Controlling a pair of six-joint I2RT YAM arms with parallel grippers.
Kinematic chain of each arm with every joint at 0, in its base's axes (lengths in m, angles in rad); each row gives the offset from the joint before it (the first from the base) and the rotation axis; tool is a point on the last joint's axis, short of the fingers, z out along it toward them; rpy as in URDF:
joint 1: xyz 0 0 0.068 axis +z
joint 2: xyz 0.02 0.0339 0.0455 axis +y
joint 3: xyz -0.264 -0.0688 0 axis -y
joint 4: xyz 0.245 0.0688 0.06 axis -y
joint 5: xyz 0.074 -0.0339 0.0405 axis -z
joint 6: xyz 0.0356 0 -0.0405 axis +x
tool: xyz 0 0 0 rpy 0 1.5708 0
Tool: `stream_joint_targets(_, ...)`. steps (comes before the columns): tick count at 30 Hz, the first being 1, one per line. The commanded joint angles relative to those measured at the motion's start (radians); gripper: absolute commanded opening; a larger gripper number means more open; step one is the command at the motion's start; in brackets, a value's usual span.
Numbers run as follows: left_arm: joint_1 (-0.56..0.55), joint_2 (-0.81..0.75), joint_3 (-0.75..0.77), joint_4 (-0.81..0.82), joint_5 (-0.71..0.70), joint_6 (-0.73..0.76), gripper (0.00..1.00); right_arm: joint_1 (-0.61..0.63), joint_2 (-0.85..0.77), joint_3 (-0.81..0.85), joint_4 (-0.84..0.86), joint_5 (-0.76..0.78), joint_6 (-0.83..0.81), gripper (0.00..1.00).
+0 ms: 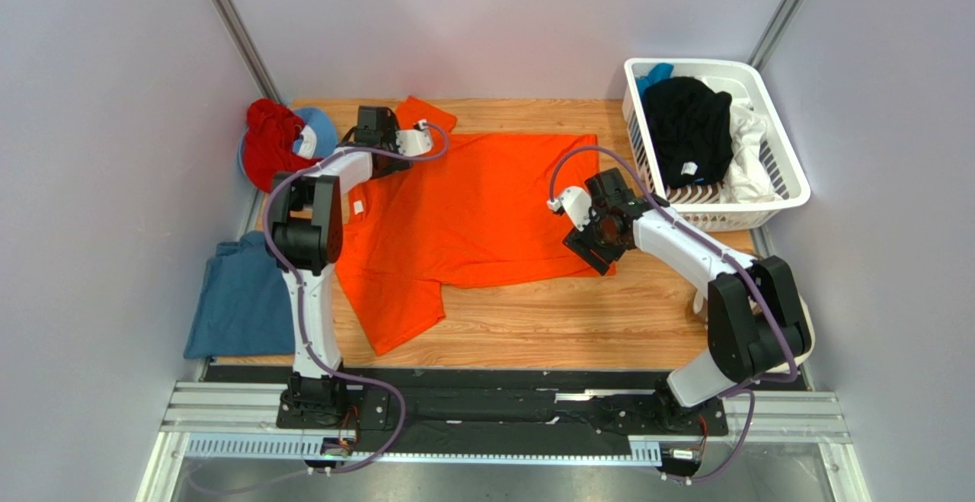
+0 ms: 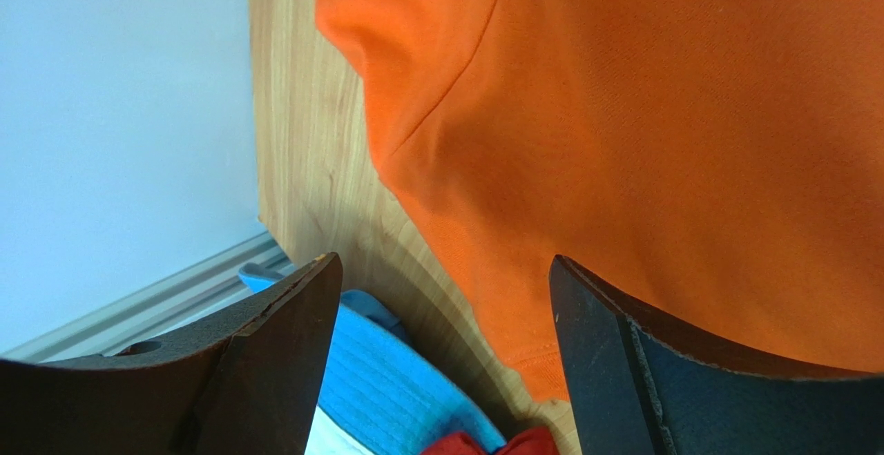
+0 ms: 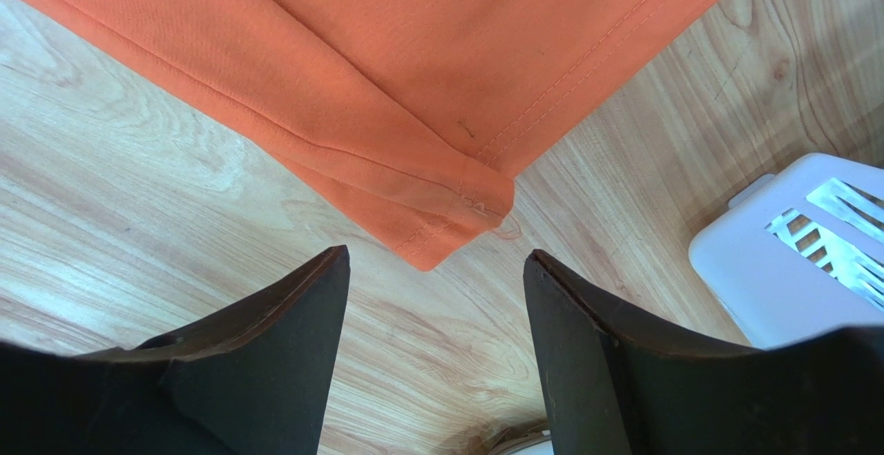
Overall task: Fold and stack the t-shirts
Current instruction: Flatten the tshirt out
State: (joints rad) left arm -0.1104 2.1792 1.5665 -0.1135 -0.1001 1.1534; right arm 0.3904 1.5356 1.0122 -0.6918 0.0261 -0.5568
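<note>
Two pincers stand wide apart and hold nothing. The bright orange short-sleeved cloth t-shirt (image 1: 481,211) lies spread flat across the middle of the light wooden table (image 1: 538,319), one sleeve pointing toward the arm bases. The left gripper (image 2: 441,269) hangs at this shirt's far-left sleeve, its dark fingers (image 2: 280,341) parted over bare wood beside the sleeve edge. The right gripper (image 3: 436,258) hangs at the shirt's near-right hem corner, which sits doubled over just ahead of its fingertips. Left of the orange shirt, a dusty blue cloth t-shirt (image 1: 240,296) drapes over the table edge, and a crumpled red and light-blue cloth bundle (image 1: 269,136) lies by the far-left sleeve. Right of the orange shirt, a white slatted plastic basket (image 1: 790,199) holds a black cloth t-shirt (image 1: 687,125) and a white cloth t-shirt (image 1: 750,142).
</note>
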Motion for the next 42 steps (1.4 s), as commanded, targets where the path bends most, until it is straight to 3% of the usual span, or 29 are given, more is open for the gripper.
stream_joint_targets(1, 0.005, 0.034, 0.079, -0.052, -0.006, 0.042, 0.82, 0.005, -0.058, 0.005, 0.021, 0.012, 0.024, 0.67)
stream_joint_targets(17, 0.002, 0.195, 0.282, -0.178, -0.023, 0.098, 0.82, 0.005, -0.123, 0.034, 0.011, 0.041, 0.024, 0.67)
stream_joint_targets(42, -0.094, 0.257, 0.345, -0.133, -0.027, 0.12, 0.83, 0.007, -0.078, 0.057, 0.011, 0.048, 0.017, 0.67)
